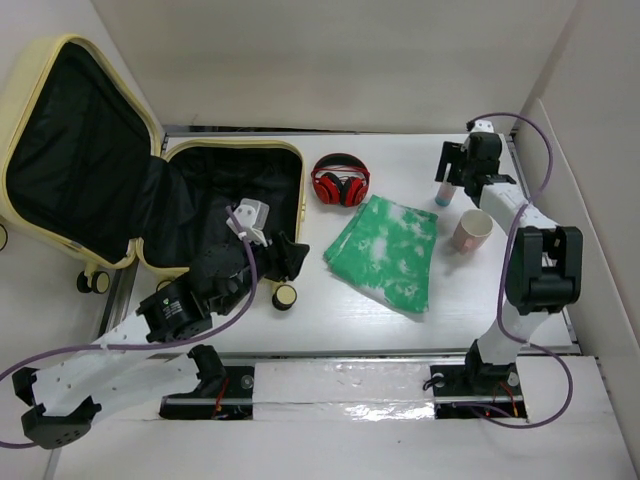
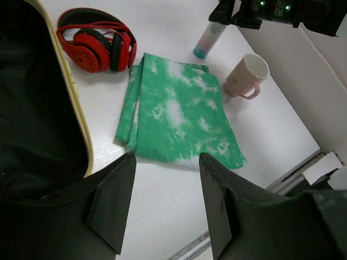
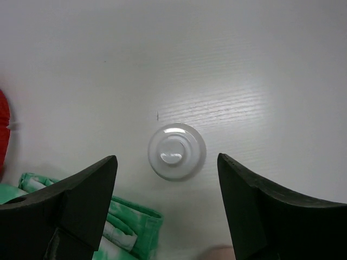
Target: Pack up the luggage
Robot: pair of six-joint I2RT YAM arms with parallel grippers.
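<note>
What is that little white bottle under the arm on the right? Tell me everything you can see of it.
The bottle is small and slim, white and plastic-looking, with a light blue band at its foot and a round white cap with a raised centre. It stands upright on the white table, far right, close to a pink mug and a green cloth, touching neither. The right gripper hangs straight above it, fingers open on either side, not touching it.
</note>
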